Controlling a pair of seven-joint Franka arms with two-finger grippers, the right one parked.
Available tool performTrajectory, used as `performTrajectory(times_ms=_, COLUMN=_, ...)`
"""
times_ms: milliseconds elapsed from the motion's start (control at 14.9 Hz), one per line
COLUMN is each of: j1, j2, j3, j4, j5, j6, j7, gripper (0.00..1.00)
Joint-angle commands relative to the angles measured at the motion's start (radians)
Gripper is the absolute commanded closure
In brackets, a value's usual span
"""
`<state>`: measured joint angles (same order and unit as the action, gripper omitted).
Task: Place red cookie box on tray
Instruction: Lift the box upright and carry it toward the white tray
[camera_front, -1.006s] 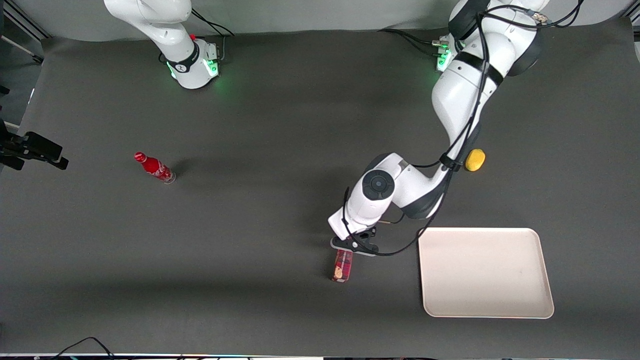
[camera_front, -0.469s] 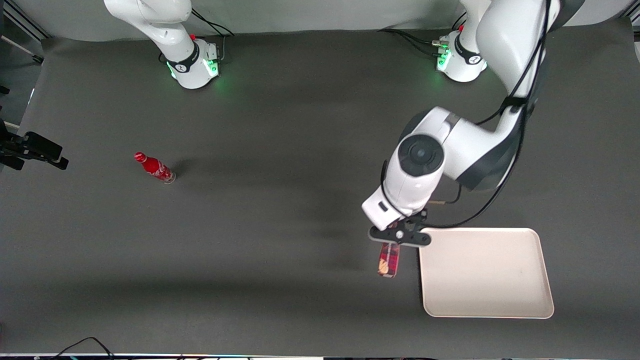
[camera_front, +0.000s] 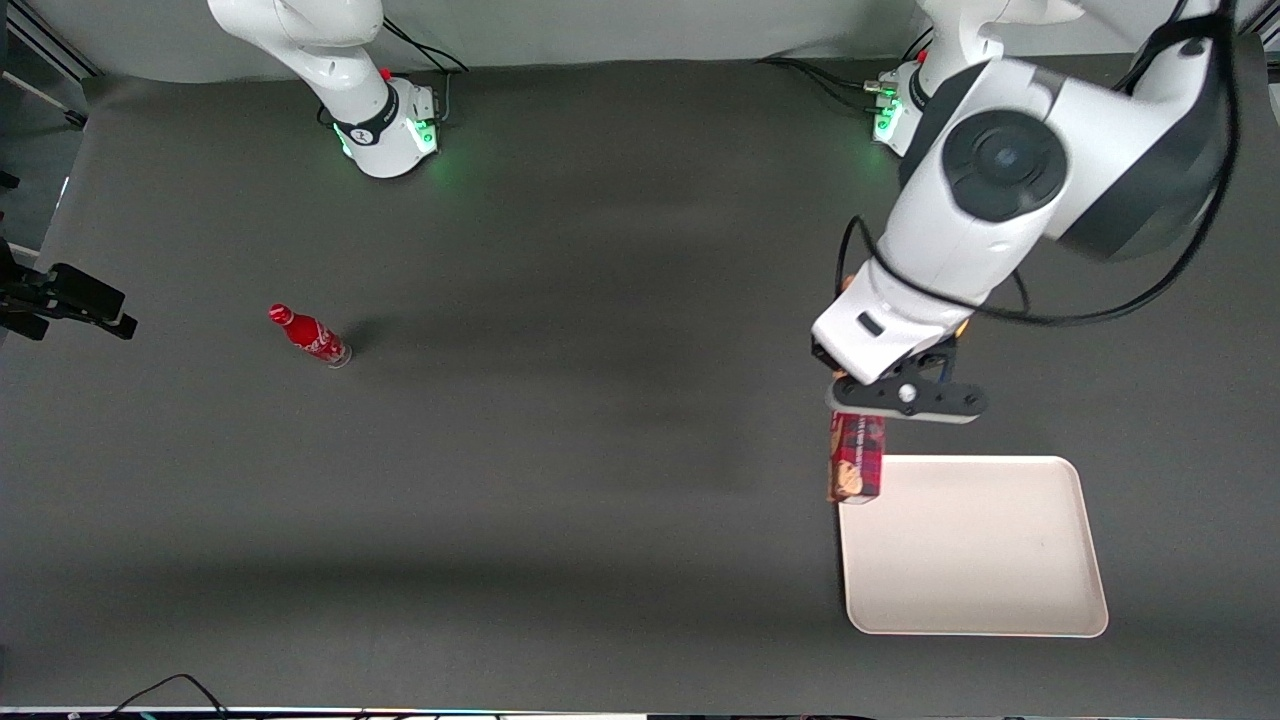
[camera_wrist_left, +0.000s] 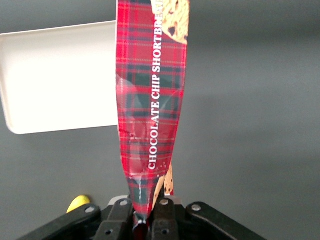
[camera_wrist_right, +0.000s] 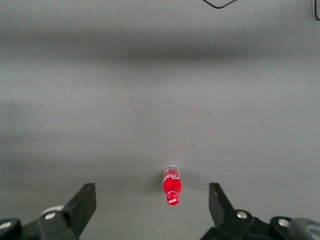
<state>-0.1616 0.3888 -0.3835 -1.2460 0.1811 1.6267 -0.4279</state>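
Hanging pinched by one end in the closed gripper (camera_wrist_left: 144, 220), the long dark-red tartan cookie box (camera_front: 856, 458) was held lifted at the corner of the flat cream-white rectangular tray (camera_front: 975, 550); lowering and release were left.

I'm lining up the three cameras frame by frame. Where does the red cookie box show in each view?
Front view: red cookie box hangs from the gripper, its free end at the tray corner.
Left wrist view: the box runs out from the pinching fingers.
Right wrist view: not in it.
Landmark shared by the front and left wrist views: the tray.
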Motion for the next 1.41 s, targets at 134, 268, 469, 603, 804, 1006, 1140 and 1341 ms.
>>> performTrajectory(times_ms=134, j1=0.036, j2=-0.093, j3=0.113, j4=-0.044, j5=-0.032, j6=-0.085, j7=0.194, gripper=1.00)
performTrajectory(times_ms=268, j1=0.036, j2=-0.096, j3=0.193, j4=-0.053, j5=-0.032, j6=-0.087, j7=0.320, gripper=1.00)
performTrajectory(times_ms=469, j1=0.037, j2=-0.091, j3=0.300, j4=-0.058, j5=-0.037, j6=-0.059, j7=0.461, gripper=1.00)
performTrajectory(times_ms=603, j1=0.036, j2=-0.084, j3=0.394, j4=-0.073, j5=-0.110, j6=-0.013, j7=0.532, gripper=1.00)
performTrajectory(times_ms=804, j1=0.036, j2=-0.056, j3=0.477, j4=-0.128, j5=-0.129, j6=0.123, j7=0.584, gripper=1.00)
performTrajectory(times_ms=1006, j1=0.062, j2=0.013, j3=0.518, j4=-0.135, j5=-0.155, j6=0.220, j7=0.587, gripper=1.00)
performTrajectory(times_ms=1140, j1=0.065, j2=0.067, j3=0.538, j4=-0.135, j5=-0.166, j6=0.274, j7=0.577, gripper=1.00)
performTrajectory(times_ms=1341, j1=0.071, j2=0.168, j3=0.575, j4=-0.135, j5=-0.204, j6=0.415, j7=0.578, gripper=1.00)
